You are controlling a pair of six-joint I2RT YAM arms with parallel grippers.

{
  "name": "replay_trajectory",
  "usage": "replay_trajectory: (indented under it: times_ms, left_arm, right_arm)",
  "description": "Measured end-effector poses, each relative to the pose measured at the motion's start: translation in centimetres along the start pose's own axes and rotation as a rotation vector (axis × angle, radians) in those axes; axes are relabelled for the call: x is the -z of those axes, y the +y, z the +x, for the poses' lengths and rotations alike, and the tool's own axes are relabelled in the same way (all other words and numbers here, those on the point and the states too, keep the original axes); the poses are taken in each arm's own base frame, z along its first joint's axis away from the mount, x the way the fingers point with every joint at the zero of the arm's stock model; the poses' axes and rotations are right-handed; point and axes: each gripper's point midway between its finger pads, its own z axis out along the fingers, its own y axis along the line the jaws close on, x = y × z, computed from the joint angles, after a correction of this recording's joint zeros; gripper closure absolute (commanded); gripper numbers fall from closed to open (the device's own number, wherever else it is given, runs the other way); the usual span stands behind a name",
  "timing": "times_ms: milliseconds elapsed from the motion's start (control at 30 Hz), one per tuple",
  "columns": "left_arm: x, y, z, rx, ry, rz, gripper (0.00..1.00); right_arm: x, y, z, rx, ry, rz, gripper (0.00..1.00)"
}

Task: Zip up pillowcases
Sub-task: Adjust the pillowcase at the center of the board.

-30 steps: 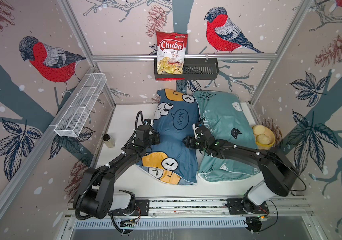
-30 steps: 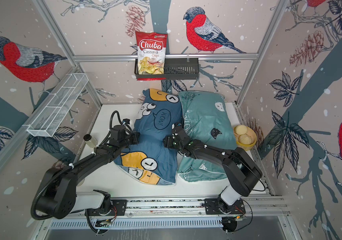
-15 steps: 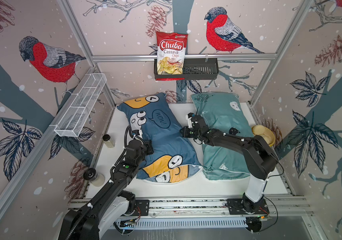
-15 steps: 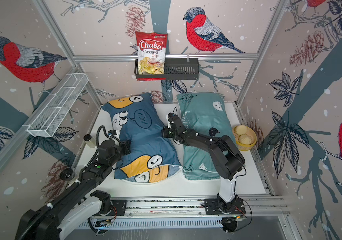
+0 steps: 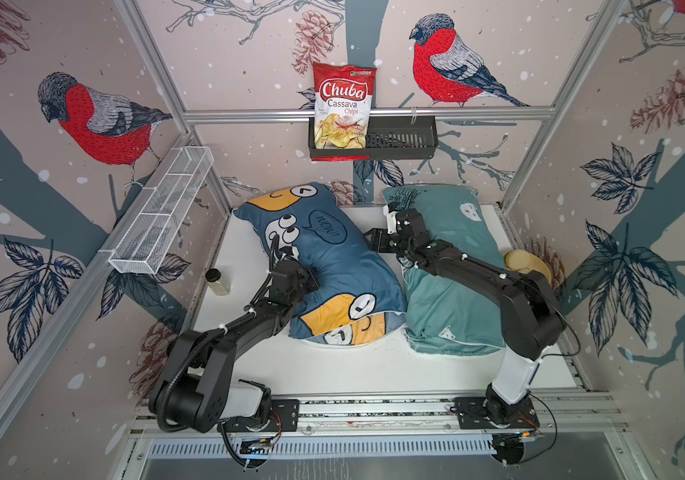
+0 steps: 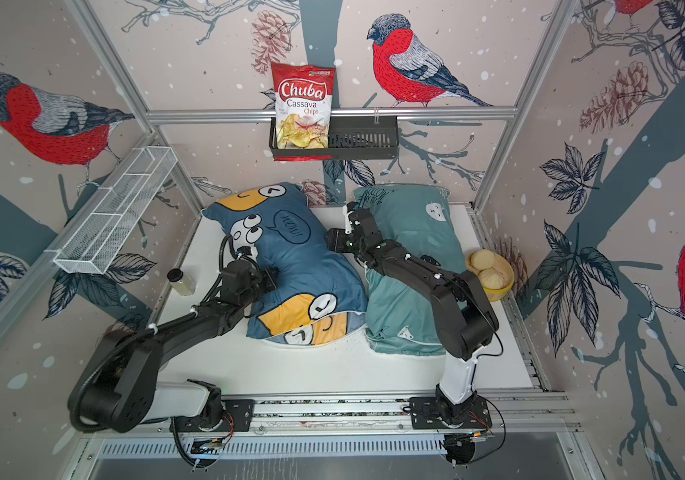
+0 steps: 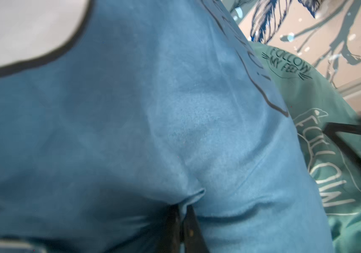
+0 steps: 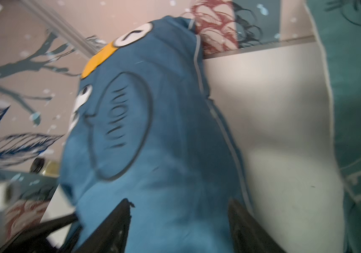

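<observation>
Bird-and-branch wallpaper encloses a white tabletop (image 5: 332,370).

Item 1: blue pillowcase (image 5: 332,266), stuffed, lying lengthwise left of centre, far end angled toward the left wall.

Item 2: teal pillowcase (image 5: 449,303), alongside on the right. The near halves lie just beside each other; a wedge of bare tabletop parts the far halves.

Item 3: left end effector (image 7: 183,215), clenched on a small fold of the blue pillowcase in from its left edge. Judged an anchoring pinch that keeps the cloth taut while the other arm works.

Item 4: right end effector (image 8: 179,204), released, fingers spread astride the blue pillowcase's right edge. A pale seam line runs there; zip or piping, cannot tell. Judged lined up to search for the zip pull; no pull is visible.

Sundries, all but the bowl well apart from the pillows' edges: chip bag (image 5: 343,108) in a black basket (image 5: 407,141) on the back wall, wire rack (image 5: 162,216) on the left wall, jar (image 5: 217,281), yellow bowl (image 6: 499,286) of buns.

Change: a second ago the blue pillowcase's far end overlapped the teal one; it now lies swung leftward, opening the gap. Half a second ago both lay much as now. The right end effector sits slightly further back, and the left elbow is more folded.
</observation>
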Motion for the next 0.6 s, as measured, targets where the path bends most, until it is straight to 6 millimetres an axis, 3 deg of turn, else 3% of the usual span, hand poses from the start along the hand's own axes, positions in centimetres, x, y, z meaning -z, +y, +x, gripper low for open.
replay_trajectory:
  times_ms: [100,167,233,367,433,533,600]
  left_arm:
    - [-1.5,-0.9,0.0,0.016,0.026,0.047,0.78]
    - [-2.3,-1.5,-0.2,0.021,0.039,0.075,0.76]
    - [-3.0,-2.2,-0.3,0.022,0.05,0.101,0.73]
    - [-3.8,-3.0,-0.5,0.026,0.069,0.136,0.64]
    - [-3.8,-3.3,-0.5,0.024,0.076,0.153,0.48]
    - [-2.8,-4.0,-1.0,0.008,0.064,0.168,0.13]
    - [-1.4,-4.6,-1.7,-0.021,0.041,0.177,0.0]
  right_arm:
    - [2.7,4.0,2.8,0.077,0.044,-0.054,0.29]
    - [3.7,5.1,5.8,0.109,0.098,-0.069,0.33]
    - [4.2,5.8,9.3,0.13,0.171,-0.069,0.38]
    - [4.1,8.4,14.3,0.149,0.272,-0.124,0.44]
    - [2.8,9.0,15.5,0.145,0.301,-0.127,0.49]
    - [0.2,8.3,16.4,0.125,0.324,-0.099,0.55]
    - [-1.2,7.0,16.5,0.1,0.335,-0.072,0.58]
